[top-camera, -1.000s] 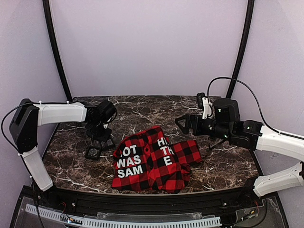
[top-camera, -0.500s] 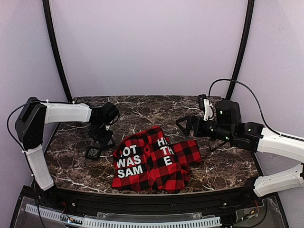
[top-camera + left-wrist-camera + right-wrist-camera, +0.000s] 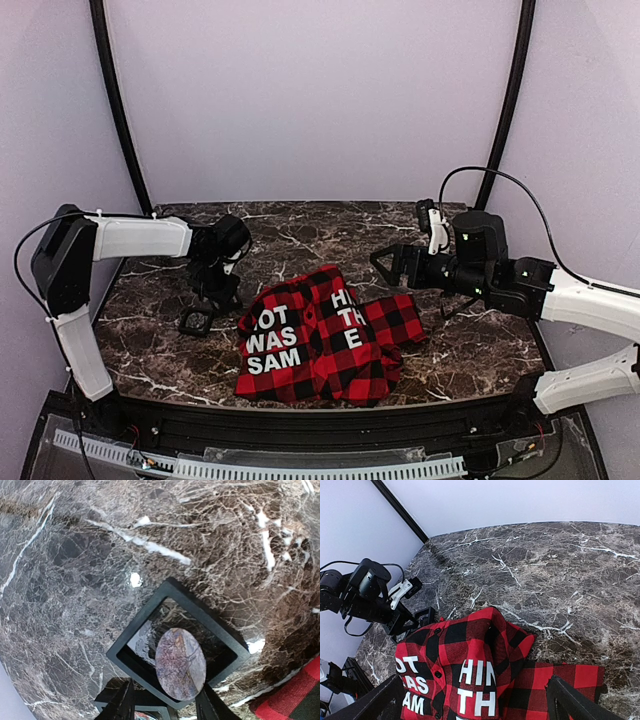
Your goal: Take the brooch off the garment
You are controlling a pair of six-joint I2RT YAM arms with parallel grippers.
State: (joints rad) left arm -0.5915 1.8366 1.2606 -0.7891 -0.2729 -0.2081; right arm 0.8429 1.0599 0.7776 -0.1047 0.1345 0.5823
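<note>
Left claw (image 3: pixel 165 700) now ajar; brooch (image 3: pixel 180 670) in frame (image 3: pixel 141 617)

Bare table (image 3: pixel 330 228) behind the garment (image 3: pixel 320 345) lies open; black frames (image 3: pixel 196 320), perhaps overlapping, obstruct the left.

Dark veined marble table (image 3: pixel 300 225), black square frame (image 3: pixel 140 619), pale lilac walls (image 3: pixel 320 100)

Left end effector (image 3: pixel 166 695) low, partly parted; right end effector (image 3: pixel 480 695) hovering, spread wide.
</note>
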